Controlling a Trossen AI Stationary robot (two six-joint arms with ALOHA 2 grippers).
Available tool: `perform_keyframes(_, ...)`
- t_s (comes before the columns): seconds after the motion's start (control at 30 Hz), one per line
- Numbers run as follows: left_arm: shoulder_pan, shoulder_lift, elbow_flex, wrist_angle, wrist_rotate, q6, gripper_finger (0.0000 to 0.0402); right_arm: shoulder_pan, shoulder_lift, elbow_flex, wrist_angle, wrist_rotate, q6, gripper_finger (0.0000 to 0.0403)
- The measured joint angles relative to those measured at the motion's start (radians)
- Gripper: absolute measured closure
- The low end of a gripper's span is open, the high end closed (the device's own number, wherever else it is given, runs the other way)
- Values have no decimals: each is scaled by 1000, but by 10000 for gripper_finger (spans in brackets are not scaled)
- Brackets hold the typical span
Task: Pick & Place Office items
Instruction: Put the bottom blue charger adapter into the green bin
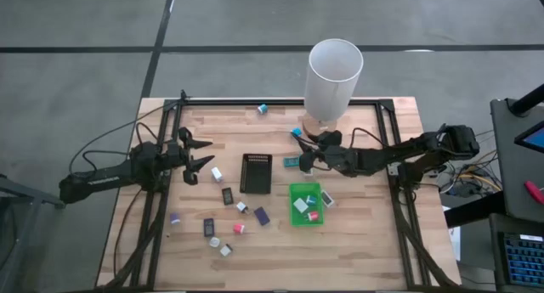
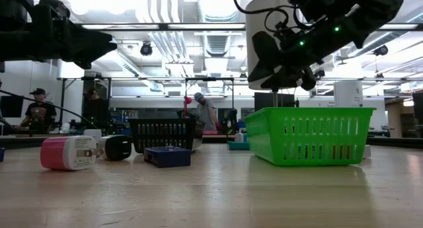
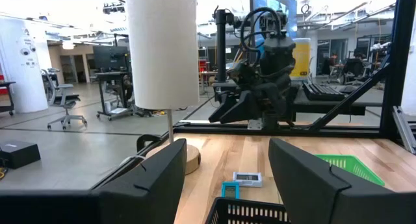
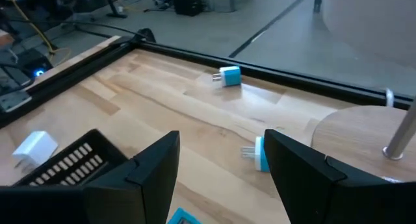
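Bare wood along the table (image 1: pixel 357 242) near edge, small office items (image 1: pixel 223 233) scattered left of green tray (image 1: pixel 305 205). Left gripper (image 1: pixel 204 153) and right gripper (image 1: pixel 303 154) spread, holding nothing, flanking black tray (image 1: pixel 256 174).

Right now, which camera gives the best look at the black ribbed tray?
The high view: the black ribbed tray shows whole from above, mid-table beside the green tray. The low view shows only its slotted side wall, far off. Each wrist view catches just a corner.

Office items (image 1: pixel 240 228) scattered beside green tray (image 1: pixel 295 191).
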Motion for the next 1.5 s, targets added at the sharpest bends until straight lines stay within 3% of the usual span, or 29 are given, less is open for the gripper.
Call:
perform_keyframes(0.3, 0, 0, 0, 0, 0, 0, 177, -45, 130, 20, 23, -30, 12, 184)
perform_keyframes(0.53, 0, 0, 0, -1, 0, 0, 177, -87, 242, 127, -8, -25, -5, 184)
perform_keyframes(0.83, 0, 0, 0, 0, 0, 0, 177, -135, 328, 326, -293, -31, 25, 184)
perform_keyframes(1.1, 0, 1, 0, 0, 0, 0, 177, -192, 399, 504, -563, -176, 40, 184)
perform_keyframes(1.5, 0, 5, 0, 0, 0, 0, 177, -215, 497, 592, -664, -208, 52, 184)
